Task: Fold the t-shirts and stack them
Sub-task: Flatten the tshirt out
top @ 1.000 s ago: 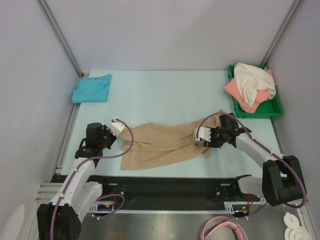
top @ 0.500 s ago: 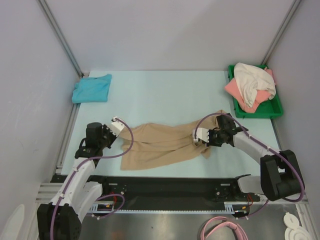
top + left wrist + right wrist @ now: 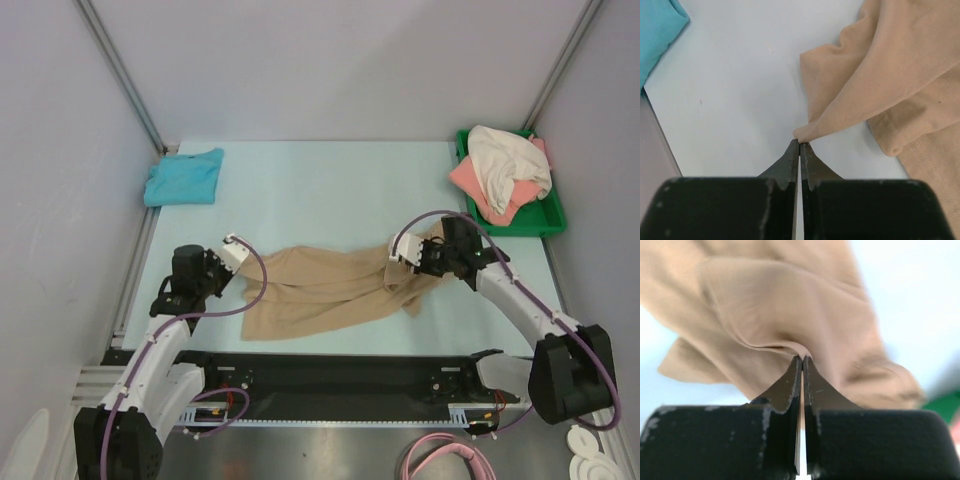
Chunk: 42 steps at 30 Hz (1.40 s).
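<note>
My left gripper (image 3: 800,144) and right gripper (image 3: 801,359) each pinch the tan shirt (image 3: 320,290) tight. Its length runs crosswise between them.

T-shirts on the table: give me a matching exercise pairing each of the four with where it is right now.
Column 1
1. tan t-shirt
2. teal t-shirt
3. cream-white t-shirt
4. coral-pink t-shirt

Column 2
A. in the green tray, partly under another shirt
B. alone at the far left corner of the table
C. pinched by the left gripper and the right gripper
D. on top of the heap in the green tray

Pairs: 1-C, 2-B, 3-D, 4-A
</note>
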Each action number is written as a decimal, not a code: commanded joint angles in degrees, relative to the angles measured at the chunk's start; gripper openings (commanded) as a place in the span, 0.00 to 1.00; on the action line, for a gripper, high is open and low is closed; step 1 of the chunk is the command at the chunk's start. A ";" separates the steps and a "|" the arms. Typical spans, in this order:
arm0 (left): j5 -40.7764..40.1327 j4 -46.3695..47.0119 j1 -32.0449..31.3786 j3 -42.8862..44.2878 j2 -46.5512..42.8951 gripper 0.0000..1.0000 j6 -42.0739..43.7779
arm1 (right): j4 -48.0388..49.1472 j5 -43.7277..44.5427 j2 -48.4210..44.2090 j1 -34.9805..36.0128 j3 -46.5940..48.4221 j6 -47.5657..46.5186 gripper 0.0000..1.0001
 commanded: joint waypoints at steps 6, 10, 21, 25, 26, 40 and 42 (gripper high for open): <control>-1.16 -6.39 0.36 11.38 -3.54 0.01 1.61 | 8.42 4.91 -9.63 -8.55 10.11 20.94 0.00; -3.98 -6.49 0.36 14.99 -8.99 0.01 1.79 | 7.99 4.83 -11.92 -16.19 15.64 32.28 0.00; 5.06 -16.75 0.36 41.16 -14.28 0.01 -5.77 | -3.43 2.19 -17.81 -18.76 41.91 42.14 0.00; 5.69 -23.09 0.36 53.19 -13.48 0.00 -2.88 | -6.77 2.54 -19.48 -18.76 54.19 42.76 0.00; 5.42 -24.58 0.36 54.96 -13.57 0.00 -2.53 | -8.78 3.24 -19.83 -18.76 56.06 42.76 0.00; 4.98 -33.29 0.45 75.62 -19.28 0.00 -0.15 | -17.58 4.83 -28.19 -18.76 74.35 39.25 0.00; 4.37 -34.35 0.45 77.74 -17.80 0.00 0.46 | -17.76 5.09 -26.70 -18.67 79.60 39.42 0.00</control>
